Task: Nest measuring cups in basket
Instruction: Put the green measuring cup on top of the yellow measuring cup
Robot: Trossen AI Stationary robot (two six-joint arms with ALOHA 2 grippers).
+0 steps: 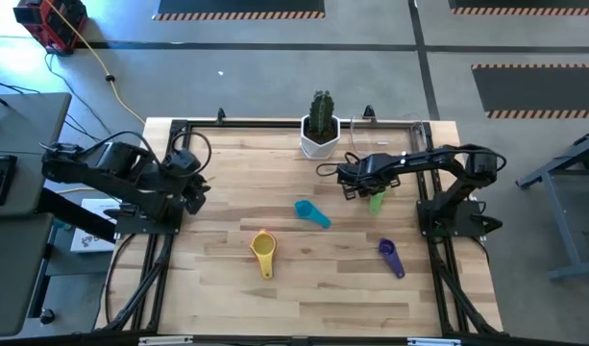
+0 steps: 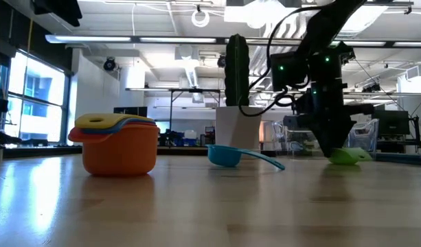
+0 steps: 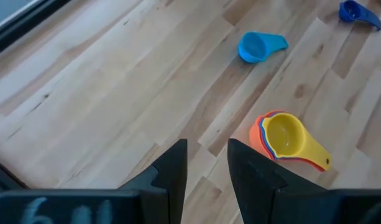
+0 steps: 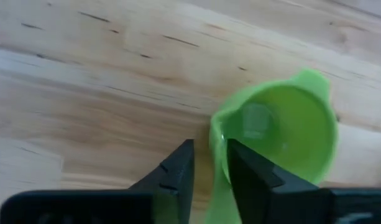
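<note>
1. The right gripper (image 1: 368,189) is held low over the table (image 1: 217,288), just in front of the white pot (image 1: 320,144) with its cactus (image 1: 321,112).
2. In the right wrist view, its two dark fingers (image 4: 176,174) are seen on either side of the green cup's (image 4: 283,127) handle, where it joins the bowl; the handle is enclosed, though a full clench cannot be confirmed.
3. The green cup (image 1: 377,201) is seen resting on the wood in the low view (image 2: 348,156), right beneath the gripper.
4. The left gripper (image 3: 207,171) is parked at the left edge of the table, with its fingers slightly parted and nothing between them.
5. A stack of nested cups (image 1: 263,249) is found near the middle of the table toward the front edge, with an orange cup (image 2: 121,152) at the bottom and a yellow cup (image 3: 289,138) on top; other coloured rims are glimpsed between them.
6. A light blue cup (image 1: 308,211) lies on its own between the stack and the green cup, apart from both.
7. A purple cup (image 1: 390,255) lies alone toward the front right, well apart from the stack.
8. The basket cannot be made out clearly; only faint thin lines are visible just beside the pot.
9. Cables (image 1: 102,67) and red equipment (image 1: 50,23) are seen on the floor beyond the table.
</note>
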